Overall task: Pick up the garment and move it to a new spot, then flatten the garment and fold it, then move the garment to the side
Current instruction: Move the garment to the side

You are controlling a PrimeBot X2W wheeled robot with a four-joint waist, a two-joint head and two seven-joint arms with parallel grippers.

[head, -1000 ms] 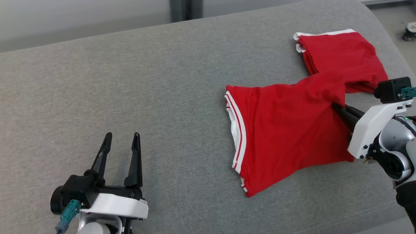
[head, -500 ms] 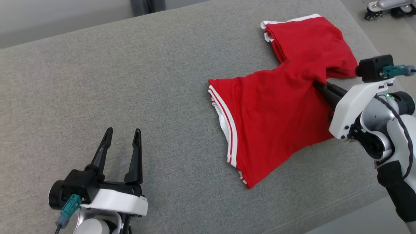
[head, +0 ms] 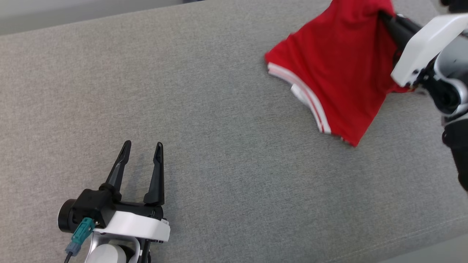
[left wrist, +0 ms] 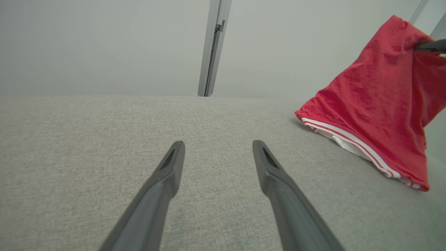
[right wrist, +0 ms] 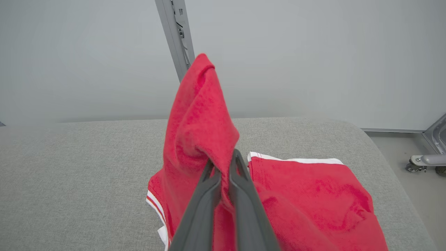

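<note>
Right gripper [head: 384,16]: you have it clenched on a fold of the garment [head: 336,73]. In the right wrist view the two fingers [right wrist: 240,195] meet with red cloth pinched between them.
Left gripper [head: 142,146]: released and holding nothing. You see it at the lower left of the head view, with its fingers [left wrist: 167,181] spread over bare surface [head: 219,109].
Garment: it is red with white stripes along the hem, and it sits at the far right of the grey surface, well apart from your left gripper.
Lifted part: the cloth rises to a peak [right wrist: 198,104] above the right gripper's fingertips and drapes down from the grip. In the left wrist view the striped hem [left wrist: 352,139] hangs low, and its near corner seems to touch the surface.
Lying part: in the right wrist view, a second section [right wrist: 313,202] lies on the surface just right of the fingers, its white edge facing away from you.
Surface: grey fabric, with a rounded edge on the right.
Background: a plain wall, a metal post [right wrist: 174,35], and a wheel [right wrist: 425,162] on the floor beyond the right end.
</note>
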